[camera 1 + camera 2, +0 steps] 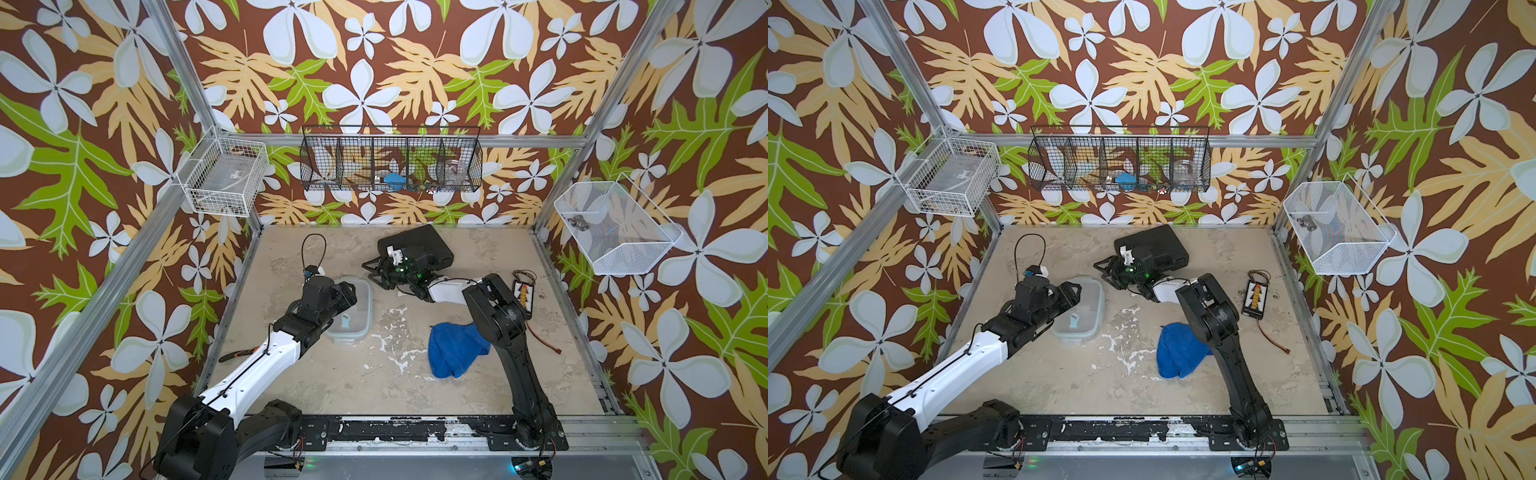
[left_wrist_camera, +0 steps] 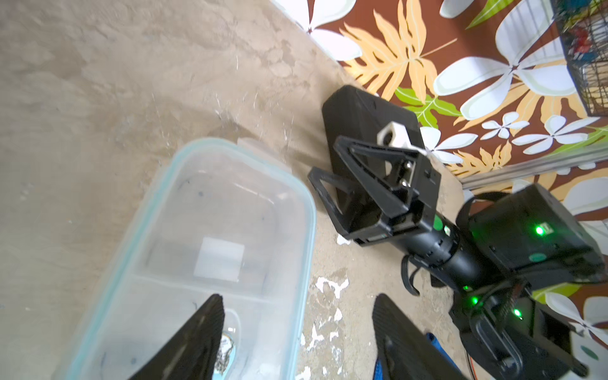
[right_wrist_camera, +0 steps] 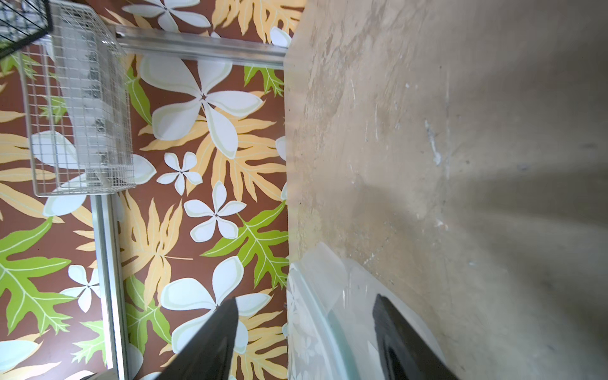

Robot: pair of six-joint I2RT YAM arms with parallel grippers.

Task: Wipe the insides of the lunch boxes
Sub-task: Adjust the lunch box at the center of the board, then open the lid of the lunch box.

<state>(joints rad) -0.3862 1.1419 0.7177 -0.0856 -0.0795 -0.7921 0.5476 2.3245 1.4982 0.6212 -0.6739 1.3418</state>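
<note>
Straddling the teal rim of the clear lunch box (image 2: 230,197) on the table (image 1: 374,386), the left gripper (image 2: 297,297) shows spread jaws in its wrist view, where the box's white label (image 2: 218,260) is too blurred to read. The right gripper (image 3: 306,297), jaws also spread, frames a box corner. Both top views add a blue cloth (image 1: 453,351) lying apart.
</note>
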